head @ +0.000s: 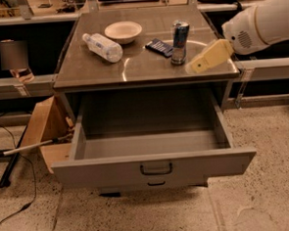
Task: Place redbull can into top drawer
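- The redbull can (180, 41) is a slim metal cylinder with a blue and silver body. It stands upright on the right half of the smooth, glossy cabinet top (98, 73), not in the drawer.
- The top drawer (99, 171) is grey sheet metal, a wide, deep box pulled far out. It has flat walls, a bare floor and a dark bar handle at the centre of its front panel.
- The gripper (201, 62) is a pale yellow, blunt wedge on a rounded white arm (261, 22). It hangs just right of the can, over the top's front right part; it is not touching the can, but I cannot tell whether it is open or closed.
- A flat dark packet (159, 47) lies just left of the can. A clear plastic bottle (102, 47) lies on its side further left, with a shallow round bowl (123, 31) behind it.
- The space above the drawer's mouth is unobstructed. A cardboard box (44, 128) leans at the cabinet's left side on the speckled floor (267, 198).
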